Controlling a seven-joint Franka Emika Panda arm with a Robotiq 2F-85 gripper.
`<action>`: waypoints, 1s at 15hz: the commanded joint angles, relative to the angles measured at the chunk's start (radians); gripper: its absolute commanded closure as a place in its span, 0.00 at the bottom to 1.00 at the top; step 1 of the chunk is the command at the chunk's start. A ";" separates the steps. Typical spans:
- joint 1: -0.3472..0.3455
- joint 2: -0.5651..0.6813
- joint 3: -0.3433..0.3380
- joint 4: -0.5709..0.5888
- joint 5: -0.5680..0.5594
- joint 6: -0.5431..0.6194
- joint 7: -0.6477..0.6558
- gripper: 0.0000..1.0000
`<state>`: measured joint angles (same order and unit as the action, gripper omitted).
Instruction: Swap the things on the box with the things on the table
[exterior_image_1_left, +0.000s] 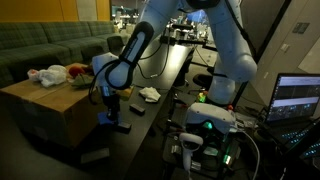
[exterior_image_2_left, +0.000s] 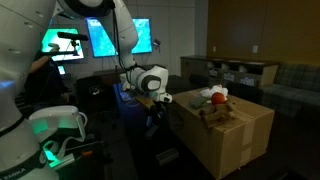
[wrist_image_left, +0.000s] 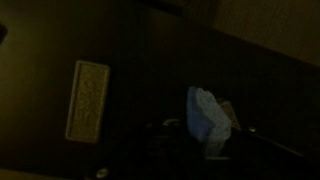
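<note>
Gripper low over table, centre-left; jaws closed on blue item; plush items on box, left; swap barely begun

Box: brown cardboard. Table: glossy black. Cloth: white. Toy: red. Sofa: green. Arm: white. Small object: pale blue.

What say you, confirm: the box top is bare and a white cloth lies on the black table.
Wrong: the box top holds several things, shown in both exterior views. The white cloth does lie on the black table.
</note>
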<state>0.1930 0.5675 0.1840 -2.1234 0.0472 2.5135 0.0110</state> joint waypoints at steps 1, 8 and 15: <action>0.023 -0.095 -0.034 0.015 -0.029 -0.044 0.049 0.97; 0.021 -0.080 -0.090 0.202 -0.084 -0.040 0.074 0.97; 0.000 0.108 -0.104 0.547 -0.114 -0.106 0.017 0.97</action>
<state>0.1974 0.5624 0.0771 -1.7641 -0.0574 2.4700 0.0546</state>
